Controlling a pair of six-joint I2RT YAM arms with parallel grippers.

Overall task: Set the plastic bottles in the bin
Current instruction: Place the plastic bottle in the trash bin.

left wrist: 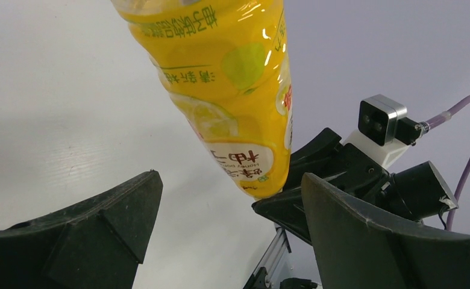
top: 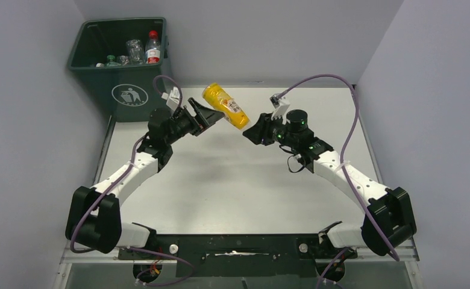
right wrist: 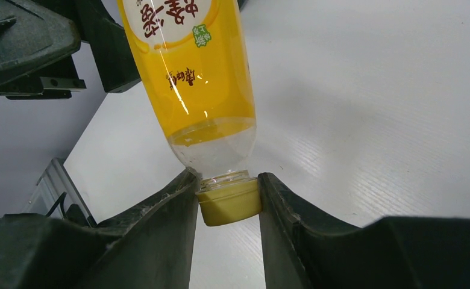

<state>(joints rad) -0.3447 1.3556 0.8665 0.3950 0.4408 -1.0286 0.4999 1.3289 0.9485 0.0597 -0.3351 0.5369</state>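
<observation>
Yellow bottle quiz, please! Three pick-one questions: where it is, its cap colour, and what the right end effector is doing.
1. Where is the yellow bottle? A in the bin; B flat on the table; C held up in the air.
2. Its cap is: A red; B yellow; C blue.
3. The right end effector is: A wide open; B shut on the cap; C out of view.
Answers: C, the top view shows it lifted and tilted; B, the right wrist view shows yellow; B, its fingers pinch the cap.
</observation>
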